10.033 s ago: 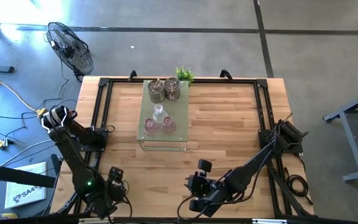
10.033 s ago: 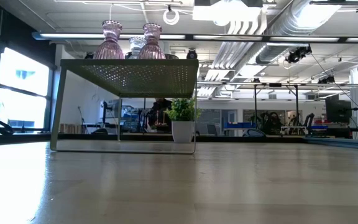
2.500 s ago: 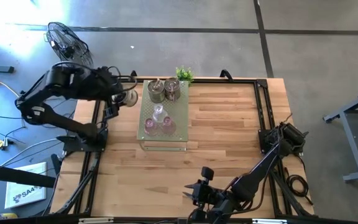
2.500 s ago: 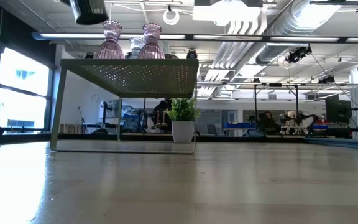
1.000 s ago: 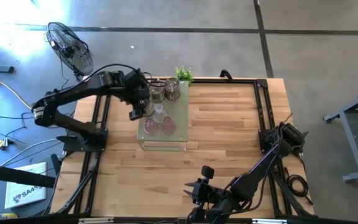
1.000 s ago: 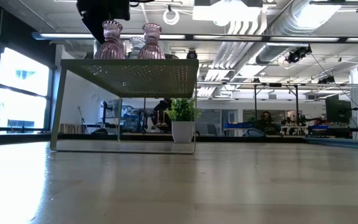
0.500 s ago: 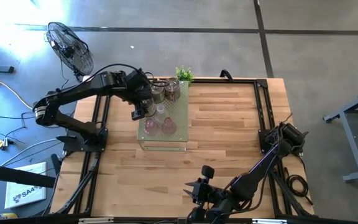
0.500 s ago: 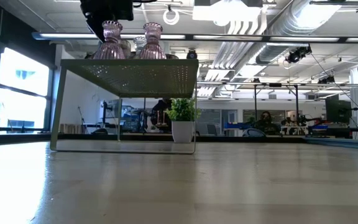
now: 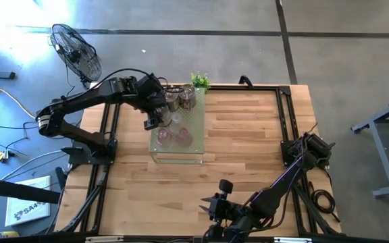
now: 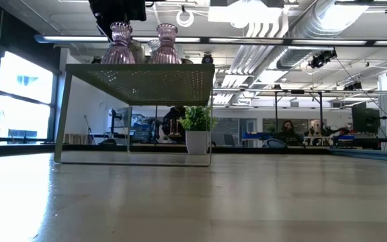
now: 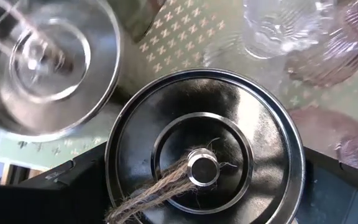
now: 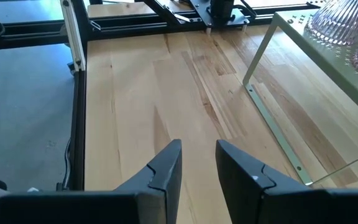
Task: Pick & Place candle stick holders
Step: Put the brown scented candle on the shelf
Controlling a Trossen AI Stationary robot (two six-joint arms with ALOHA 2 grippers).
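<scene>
Mostly found bare wood on the table (image 9: 248,148): open to the right of the pale green perforated board (image 9: 181,154) as far as the black frame rail (image 9: 283,128), and open in front of it down to the near edge. Saw the board raised on thin legs at the back left of the table, with free space beneath it in the low view and a small green plant (image 9: 199,80) at its far corner. Found the left gripper (image 9: 155,116) above the board's left edge, clamped on a metal holder (image 11: 204,149) with a twine wick at its centre and its rim against a dark finger on either side in the left wrist view. Saw that holder just beside a second metal holder (image 9: 170,100), near a third metal holder (image 9: 188,98) and close to the clear glass holder (image 9: 173,122). Saw the left pink holder (image 9: 163,137) and the right pink holder (image 9: 183,137) side by side nearer the board's front edge, just below the gripper in the low view. Found the right gripper (image 9: 208,208) raised over the table's near edge, fingers slightly parted and holding nothing, well apart from every holder. Read only letters beginning "SA" on a white sheet (image 9: 27,208) on the floor.
</scene>
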